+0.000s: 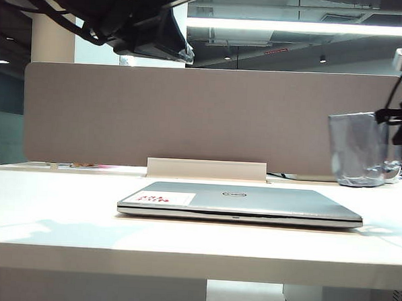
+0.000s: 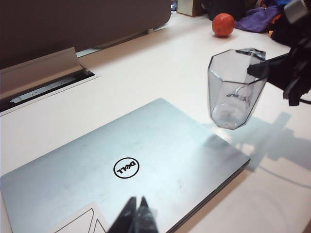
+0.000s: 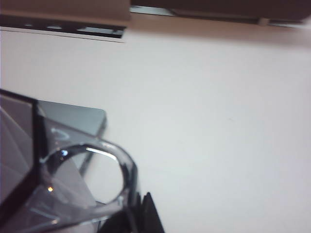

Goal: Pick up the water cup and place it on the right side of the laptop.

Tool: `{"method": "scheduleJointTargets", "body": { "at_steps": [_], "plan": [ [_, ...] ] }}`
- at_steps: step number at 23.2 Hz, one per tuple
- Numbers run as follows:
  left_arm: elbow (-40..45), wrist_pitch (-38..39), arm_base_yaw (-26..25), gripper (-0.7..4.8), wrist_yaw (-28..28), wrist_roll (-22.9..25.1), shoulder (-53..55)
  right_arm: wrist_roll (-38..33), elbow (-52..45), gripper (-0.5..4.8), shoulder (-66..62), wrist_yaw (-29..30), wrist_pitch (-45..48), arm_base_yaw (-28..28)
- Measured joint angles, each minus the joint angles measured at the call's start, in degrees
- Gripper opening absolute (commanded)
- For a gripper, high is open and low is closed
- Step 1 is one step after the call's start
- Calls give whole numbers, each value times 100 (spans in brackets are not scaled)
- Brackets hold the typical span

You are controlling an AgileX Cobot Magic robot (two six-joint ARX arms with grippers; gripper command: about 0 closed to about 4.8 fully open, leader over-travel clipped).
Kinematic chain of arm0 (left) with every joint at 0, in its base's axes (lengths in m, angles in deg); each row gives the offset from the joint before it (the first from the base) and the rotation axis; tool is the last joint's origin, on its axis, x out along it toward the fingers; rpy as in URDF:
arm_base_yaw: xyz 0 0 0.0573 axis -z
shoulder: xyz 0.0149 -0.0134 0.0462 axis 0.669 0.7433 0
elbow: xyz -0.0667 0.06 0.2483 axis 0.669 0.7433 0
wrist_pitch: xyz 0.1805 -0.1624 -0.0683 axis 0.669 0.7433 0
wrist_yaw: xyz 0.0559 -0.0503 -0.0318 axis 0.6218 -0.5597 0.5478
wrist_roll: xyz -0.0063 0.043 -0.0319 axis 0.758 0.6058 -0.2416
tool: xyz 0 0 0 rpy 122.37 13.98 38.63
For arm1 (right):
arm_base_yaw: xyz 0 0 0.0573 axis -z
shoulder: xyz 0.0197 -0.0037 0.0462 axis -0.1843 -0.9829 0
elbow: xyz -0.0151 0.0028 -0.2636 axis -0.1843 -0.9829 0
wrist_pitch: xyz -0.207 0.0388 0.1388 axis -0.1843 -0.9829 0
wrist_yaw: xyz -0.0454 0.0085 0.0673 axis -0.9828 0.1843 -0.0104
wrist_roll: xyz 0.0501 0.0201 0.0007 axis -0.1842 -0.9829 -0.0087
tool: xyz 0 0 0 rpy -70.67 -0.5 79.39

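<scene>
The water cup [image 1: 358, 149], a clear grey-tinted faceted tumbler, hangs upright in the air past the laptop's right end. My right gripper [image 1: 386, 118] is shut on its side handle. The right wrist view shows the cup [image 3: 73, 187] against the gripper [image 3: 141, 208], with a laptop corner [image 3: 82, 119] below it. The silver Dell laptop [image 1: 239, 200] lies closed in the middle of the table. In the left wrist view my left gripper [image 2: 137, 208] is shut and empty above the laptop lid [image 2: 146, 155], and the cup [image 2: 234, 90] hovers beyond the lid's far corner.
A grey partition panel [image 1: 203, 117] runs along the table's back, with a cable tray flap [image 1: 207, 169] in front of it. An orange ball [image 2: 223, 24] and purple cloth [image 2: 257, 18] lie far off on the table. The left arm [image 1: 147, 19] hangs overhead at upper left.
</scene>
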Motion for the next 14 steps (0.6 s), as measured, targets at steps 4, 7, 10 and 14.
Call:
{"method": "scheduleJointTargets", "body": {
  "at_steps": [4,7,10,14],
  "plan": [
    [0,31,0,-6,0,2,0,0,0,-2,-20,57,-85,168],
    [0,39,2,-6,-2,0,0,0,0,-2,-223,70,-87,173],
    [0,42,0,-6,0,0,0,0,0,-2,-396,83,-92,173],
    [0,44,2,-6,0,0,0,-50,9,-1,-577,144,63,251]
  ]
}}
